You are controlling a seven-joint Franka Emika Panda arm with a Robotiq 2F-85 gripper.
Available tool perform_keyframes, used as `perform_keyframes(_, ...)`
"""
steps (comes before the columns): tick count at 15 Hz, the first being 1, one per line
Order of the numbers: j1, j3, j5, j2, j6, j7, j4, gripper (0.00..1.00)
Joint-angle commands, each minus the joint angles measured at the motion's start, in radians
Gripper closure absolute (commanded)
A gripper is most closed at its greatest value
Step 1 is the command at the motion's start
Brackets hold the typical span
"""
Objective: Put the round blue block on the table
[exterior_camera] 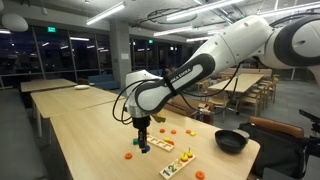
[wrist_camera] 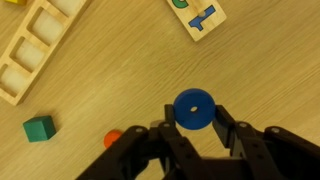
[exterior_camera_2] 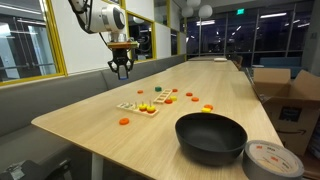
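Note:
In the wrist view the round blue block (wrist_camera: pixel 193 109), a blue disc with a small centre hole, sits between the two black fingers of my gripper (wrist_camera: pixel 192 118), which is shut on it. It hangs above the pale wood table (wrist_camera: pixel 120 90). In both exterior views the gripper (exterior_camera: pixel 143 146) (exterior_camera_2: pixel 121 71) hangs above the table (exterior_camera: pixel 95 135) (exterior_camera_2: pixel 120 100), just beside the toy boards. The blue block shows there as a small blue patch at the finger tips.
Wooden toy boards (wrist_camera: pixel 35 50) (wrist_camera: pixel 200 15) lie near the gripper, with a green cube (wrist_camera: pixel 39 128) and an orange piece (wrist_camera: pixel 113 138). Orange discs (exterior_camera: pixel 128 155) (exterior_camera_2: pixel 124 121) are scattered around. A black bowl (exterior_camera_2: pixel 210 137) (exterior_camera: pixel 231 140) stands near the table's end, by a tape roll (exterior_camera_2: pixel 272 160).

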Motion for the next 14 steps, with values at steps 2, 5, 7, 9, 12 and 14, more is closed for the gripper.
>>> perform_keyframes(2,0.006,-0.003,-0.002,0.092,-0.022,-0.023,0.111,0.74)
perform_keyframes(5,0.005,-0.006,0.001,0.138,-0.032,-0.028,0.144,0.74)
perform_keyframes(7,0.004,-0.006,0.004,0.165,-0.038,-0.030,0.162,0.74)
perform_keyframes(9,0.003,-0.006,0.006,0.186,-0.040,-0.031,0.176,0.74)
perform_keyframes(12,0.003,-0.006,0.007,0.213,-0.045,-0.034,0.194,0.74)
perform_keyframes(14,0.003,-0.003,0.009,0.228,-0.049,-0.037,0.207,0.74)
